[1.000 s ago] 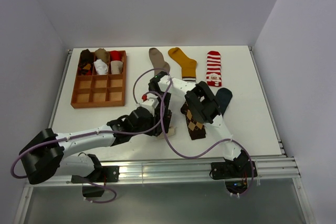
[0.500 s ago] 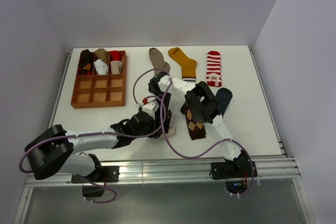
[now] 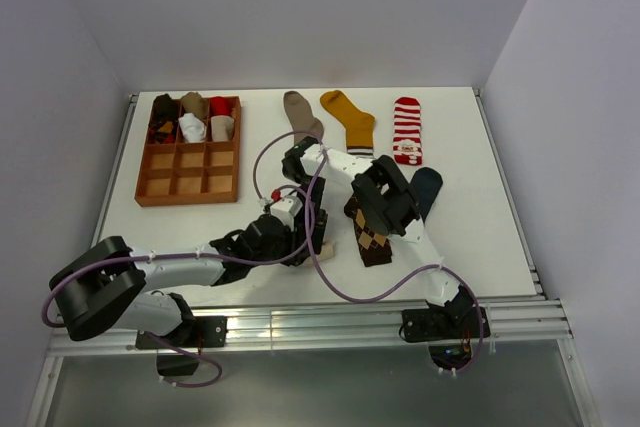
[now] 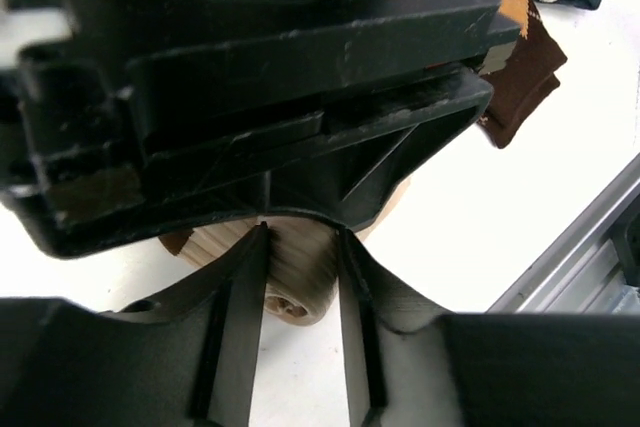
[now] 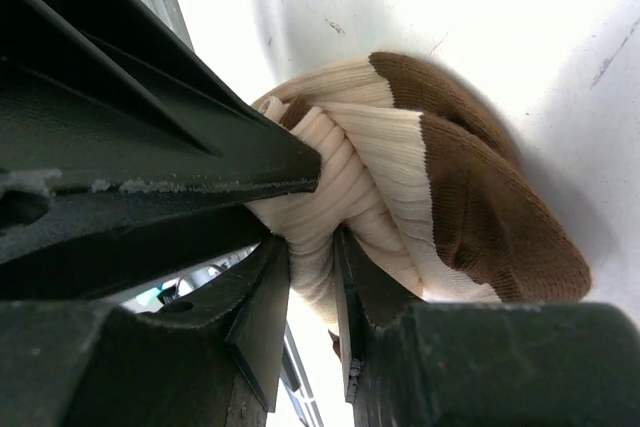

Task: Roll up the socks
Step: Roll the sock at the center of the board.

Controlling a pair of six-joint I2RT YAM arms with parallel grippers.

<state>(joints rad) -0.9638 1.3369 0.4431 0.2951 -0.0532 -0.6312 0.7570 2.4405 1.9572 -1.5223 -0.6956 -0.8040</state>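
Currently, the cream-and-brown sock point(image 5: 440, 177) is found near the front middle of the table point(image 3: 480, 237), just left of the argyle sock point(image 3: 370, 237), and is worked by both arms at once. The right gripper point(image 5: 312, 252) is clamped on a fold of the cream ribbing, the brown parts lying bunched on the table beyond. The left gripper point(image 4: 300, 247) is closed about the rolled cream end, which fills the gap between its fingers. Compared with a second ago, the left wrist has been drawn slightly towards the near edge and its fingers narrowed onto the roll; the right arm is hardly moved. The roll is judged nearly formed but not yet released. The taupe sock point(image 3: 300, 112), mustard sock point(image 3: 350, 119), striped sock point(image 3: 406, 127), navy sock point(image 3: 428, 187) and the argyle one are left flat; the top row of the tray point(image 3: 188, 202) is filled.
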